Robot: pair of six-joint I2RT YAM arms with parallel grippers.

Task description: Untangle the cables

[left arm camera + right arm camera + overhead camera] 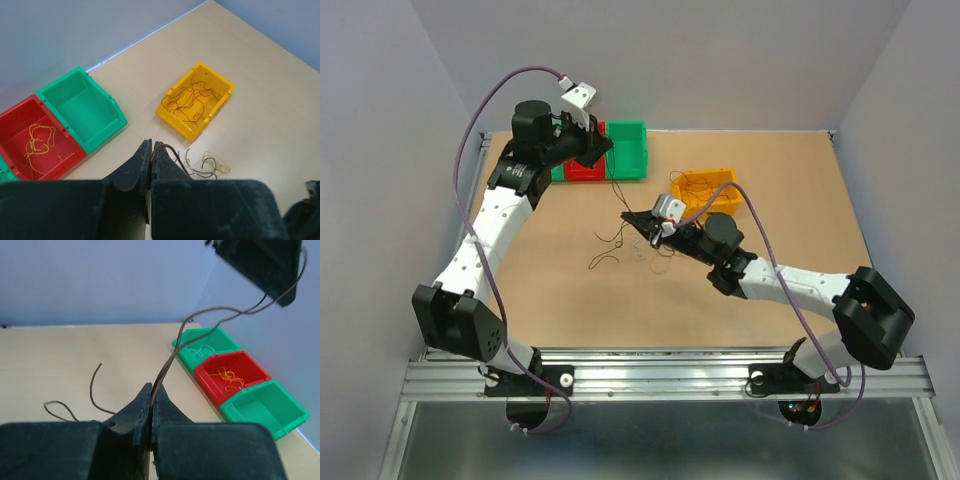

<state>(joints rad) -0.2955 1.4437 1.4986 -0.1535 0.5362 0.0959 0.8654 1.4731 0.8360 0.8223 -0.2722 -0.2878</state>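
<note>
Top external: left gripper (588,148) is hanging above the red bin (582,170) at the back, its fingertips in view, pointing right. Right gripper (632,218) is raised well above mid-table, near the yellow bin (720,172). Loose cables (608,252) are lying on the table (790,200) near its tips, too thin to separate. Left wrist: jaws are pressing together on a brown cable (167,148), its lower run cut off behind the fingers. Dark strands are filling the yellow bin, orange ones the red. Right wrist: jaws are pinching the same brown cable, which is rising to the left gripper at upper right. Green bins (260,410) are flanking the red one.
</note>
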